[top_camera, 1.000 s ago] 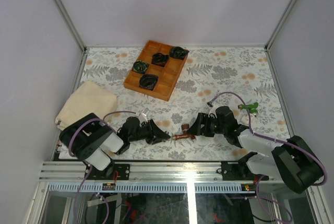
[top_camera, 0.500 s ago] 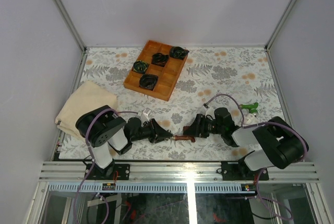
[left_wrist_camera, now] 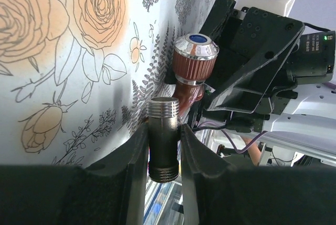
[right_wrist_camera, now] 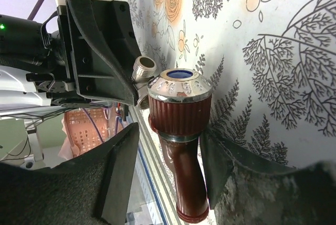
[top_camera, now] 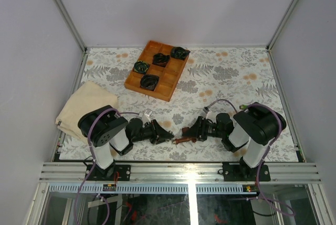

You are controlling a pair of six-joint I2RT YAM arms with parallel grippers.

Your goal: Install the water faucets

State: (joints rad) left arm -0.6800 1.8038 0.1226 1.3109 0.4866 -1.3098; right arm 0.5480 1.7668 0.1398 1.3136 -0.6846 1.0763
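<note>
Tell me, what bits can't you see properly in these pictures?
- Top view: the red-brown faucet is too small to show who holds it.
- Left wrist view: the left gripper pinches a separate threaded metal pipe, which hides part of the faucet.
- Right wrist view: blurry dark fingers; cannot tell if the jaws of the right gripper touch the faucet.
- Top view: dark bundles in the tray are too small to identify.

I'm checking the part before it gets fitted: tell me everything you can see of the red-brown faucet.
The red-brown faucet is glossy, plastic-looking, with a ribbed knob, chrome ring and blue cap, and a curved neck. The left gripper clamps a separate threaded metal pipe; the right gripper straddles the knob and neck, contact unclear. It sits over the floral table cover, between the arms.
</note>
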